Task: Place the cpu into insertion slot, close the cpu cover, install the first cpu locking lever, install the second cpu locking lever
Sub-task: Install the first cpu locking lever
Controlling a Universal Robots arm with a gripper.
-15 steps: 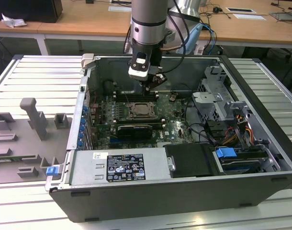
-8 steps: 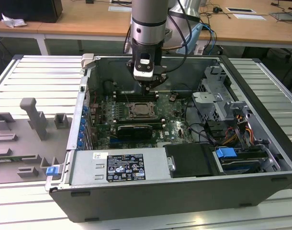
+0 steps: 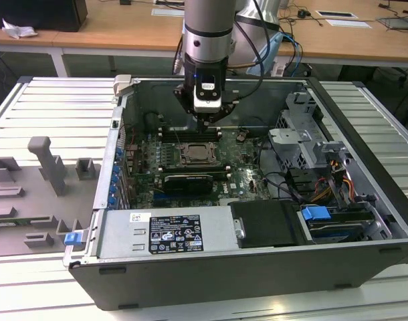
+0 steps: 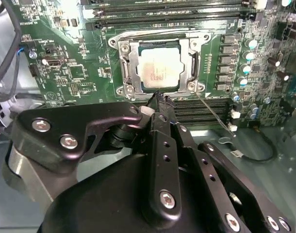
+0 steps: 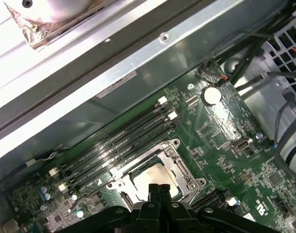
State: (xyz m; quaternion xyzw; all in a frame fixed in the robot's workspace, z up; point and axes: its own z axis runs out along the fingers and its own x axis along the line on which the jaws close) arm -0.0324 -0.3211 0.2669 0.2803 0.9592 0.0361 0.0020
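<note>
The cpu (image 4: 159,68) lies flat in the insertion slot (image 4: 183,73) in the second wrist view, with the cpu cover (image 4: 127,65) down around it. My gripper (image 4: 156,98) has its tip just beside the slot's edge, and a thin lever (image 4: 213,110) slants out from the slot's corner. In the first wrist view I see the fingers (image 5: 153,191) pressed together, gripping nothing. In the exterior view the gripper hangs just over the slot, inside the open computer case (image 3: 364,200).
</note>
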